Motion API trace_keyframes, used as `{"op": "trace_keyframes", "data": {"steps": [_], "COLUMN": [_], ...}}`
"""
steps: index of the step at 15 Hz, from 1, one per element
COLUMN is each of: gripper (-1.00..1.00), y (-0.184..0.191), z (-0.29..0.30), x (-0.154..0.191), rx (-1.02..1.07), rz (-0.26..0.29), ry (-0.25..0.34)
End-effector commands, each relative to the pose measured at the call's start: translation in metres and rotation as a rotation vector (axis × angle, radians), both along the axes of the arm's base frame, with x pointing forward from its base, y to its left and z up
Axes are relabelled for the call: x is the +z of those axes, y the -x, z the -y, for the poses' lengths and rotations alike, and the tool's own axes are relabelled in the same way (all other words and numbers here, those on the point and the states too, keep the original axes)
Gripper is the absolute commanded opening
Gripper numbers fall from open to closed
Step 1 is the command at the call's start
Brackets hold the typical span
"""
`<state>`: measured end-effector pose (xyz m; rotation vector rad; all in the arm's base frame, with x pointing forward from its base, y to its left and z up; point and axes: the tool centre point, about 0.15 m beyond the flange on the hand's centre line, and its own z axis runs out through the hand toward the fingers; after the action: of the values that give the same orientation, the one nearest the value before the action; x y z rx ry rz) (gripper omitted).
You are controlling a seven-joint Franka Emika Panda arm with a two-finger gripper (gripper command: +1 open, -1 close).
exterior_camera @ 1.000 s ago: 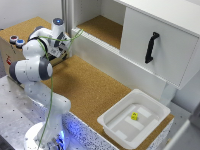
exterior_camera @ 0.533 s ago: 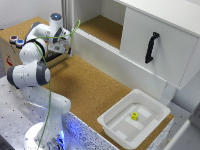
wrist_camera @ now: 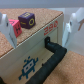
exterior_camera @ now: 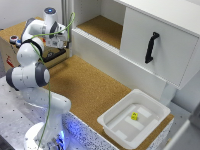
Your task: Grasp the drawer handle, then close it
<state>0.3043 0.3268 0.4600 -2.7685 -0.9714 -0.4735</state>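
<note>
The tan plywood drawer (wrist_camera: 30, 52) stands pulled out of the small wooden box (exterior_camera: 11, 54) at the exterior view's left. Round buttons (exterior_camera: 15, 39) sit on top of the box. In the wrist view the drawer front carries a black handle (wrist_camera: 54, 56), a blue pixel figure and red digits. A purple cube (wrist_camera: 26, 20) and a red one lie on top of the box. My gripper (exterior_camera: 56, 46) hangs just over the drawer. It is open (wrist_camera: 40, 27), its white fingers (wrist_camera: 6, 27) spread wide to either side of the handle, touching nothing.
A big white cabinet (exterior_camera: 165, 30) with a long black handle (exterior_camera: 151, 47) fills the back right, with an open shelf beside it. A white tray (exterior_camera: 109, 121) holding a small yellow object (exterior_camera: 134, 116) sits at the cork surface's front right.
The arm has swung a little toward the exterior view's left and raised the gripper. The drawer has not moved.
</note>
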Motion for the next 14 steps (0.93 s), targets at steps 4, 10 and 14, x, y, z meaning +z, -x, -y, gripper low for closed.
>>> {"op": "trace_keyframes", "data": {"steps": [4, 10, 14], "gripper": [1.0, 1.0, 1.0], "y": [0.056, 0.083, 0.084], "z": [-0.023, -0.105, -0.174], "x": [0.032, 0.059, 0.065], "rx": [0.173, 0.363, 0.434], "rz": [0.018, 0.084, 0.034], "ry": [0.059, 0.176, 0.225]}}
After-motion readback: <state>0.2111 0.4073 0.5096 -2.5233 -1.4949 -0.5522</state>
